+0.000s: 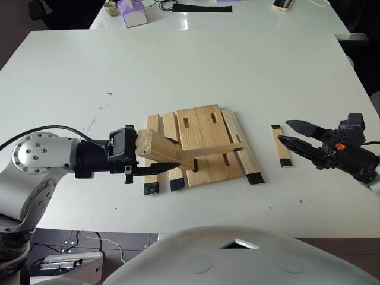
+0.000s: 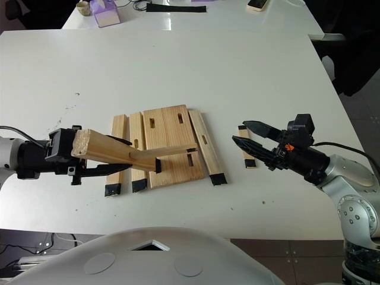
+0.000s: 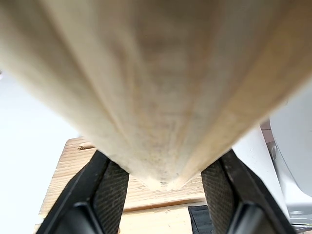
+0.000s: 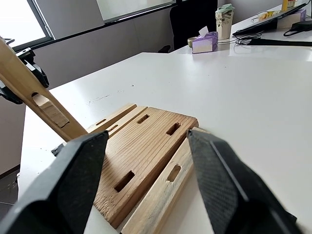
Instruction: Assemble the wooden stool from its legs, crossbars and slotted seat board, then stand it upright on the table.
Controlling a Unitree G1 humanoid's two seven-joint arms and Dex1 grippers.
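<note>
**Count.** One seat board (image 1: 202,127), four legs and two shorter bars are seen on or over the white table (image 1: 178,71).

**Seat board.** It lies flat at mid-table: a rectangular slab of pale, grained wood. Three rectangular slots can be counted; part of its near side is hidden behind the raised piece.

**Legs on the table.** Three legs (image 1: 249,163) lie flat, touching or just beside the board – two on the robot's left of it, one on the right. Each is a narrow slat with a black cap on its near end, and a slot is seen in the right one.

**Raised leg.** The fourth, the held leg (image 1: 184,160), is clamped in the left gripper (image 1: 166,155). The ribbed black pads (image 3: 112,185) are closed on either side of it. It is tilted, its rough pale end at the gripper and its capped end low over the board's near edge; contact there cannot be judged. A crossbar (image 1: 219,148) juts from it across the board.

**Short bar.** One short bar (image 1: 281,145), black at both ends, lies apart on the right.

**Right gripper.** The right gripper (image 1: 284,130) is held just beside the short bar, its fingers spread wide and nothing between them.

**Background.** A second table (image 1: 237,18) carries one purple tissue box (image 1: 132,12) and one cup (image 1: 110,8).
</note>
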